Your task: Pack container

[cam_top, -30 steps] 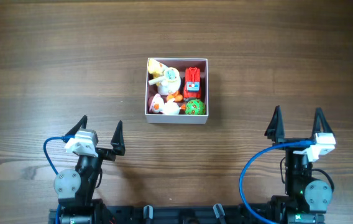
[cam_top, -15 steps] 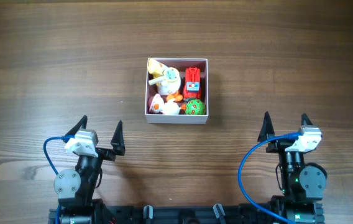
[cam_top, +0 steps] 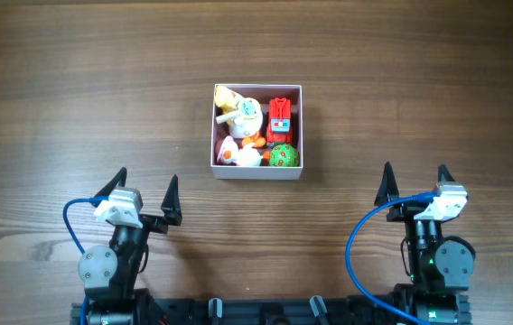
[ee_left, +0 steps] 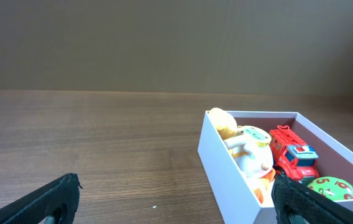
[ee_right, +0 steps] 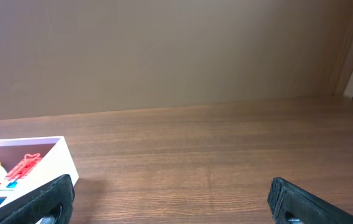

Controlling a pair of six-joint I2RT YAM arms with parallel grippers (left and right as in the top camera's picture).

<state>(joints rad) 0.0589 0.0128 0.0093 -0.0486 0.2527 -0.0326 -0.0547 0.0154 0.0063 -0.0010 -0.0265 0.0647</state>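
Note:
The container [cam_top: 257, 171] is a square white box with a pink inside, at the table's middle. It holds a red toy truck [cam_top: 280, 115], a green ball [cam_top: 283, 155], a white teapot-like toy [cam_top: 247, 114], a yellow toy [cam_top: 225, 96] and white-and-orange toys [cam_top: 243, 152]. It also shows in the left wrist view [ee_left: 226, 165] and in the right wrist view [ee_right: 63, 160]. My left gripper [cam_top: 144, 190] is open and empty, near the front left. My right gripper [cam_top: 413, 179] is open and empty, near the front right. Both are well short of the container.
The wooden table [cam_top: 76, 90] stretches all round the container. A plain brown wall [ee_right: 164, 50] rises behind the table's far edge. Blue cables [cam_top: 358, 253] loop at both arm bases.
From one second ago to half a second ago the right gripper moved a little left and lower. Since then nothing has moved. The left arm stays still.

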